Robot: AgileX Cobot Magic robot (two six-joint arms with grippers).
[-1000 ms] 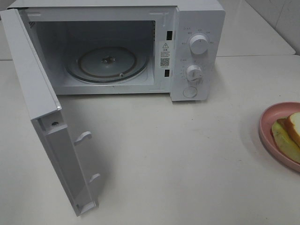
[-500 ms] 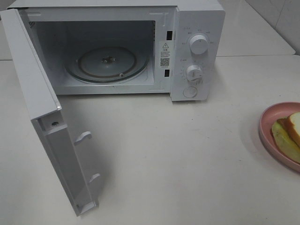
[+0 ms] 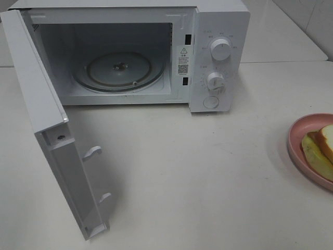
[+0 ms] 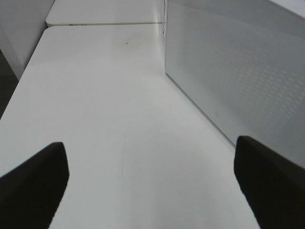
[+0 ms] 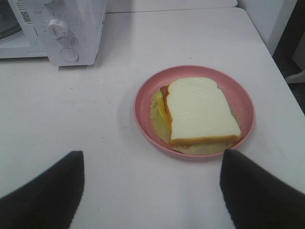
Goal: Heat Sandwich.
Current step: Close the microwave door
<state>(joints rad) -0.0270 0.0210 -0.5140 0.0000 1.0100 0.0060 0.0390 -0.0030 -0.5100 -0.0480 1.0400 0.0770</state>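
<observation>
The sandwich (image 5: 200, 109), white bread with tan crust over reddish filling and pale lettuce, lies on a round pink plate (image 5: 145, 102). In the high view only its edge (image 3: 325, 148) and the plate's rim (image 3: 294, 136) show at the far right. My right gripper (image 5: 152, 191) hovers open just short of the plate, nothing between its fingers. The white microwave (image 3: 218, 31) stands at the back with its door (image 3: 49, 130) swung wide open and the glass turntable (image 3: 118, 70) bare. My left gripper (image 4: 150, 183) is open over the table beside the door's outer face (image 4: 238, 81). Neither arm shows in the high view.
The microwave's two knobs (image 3: 220, 49) and a round button sit on its right panel (image 5: 62, 31). The open door juts far forward on the left. The table's left edge (image 4: 14, 95) and right edge (image 5: 281, 67) are near. A second table adjoins at the back.
</observation>
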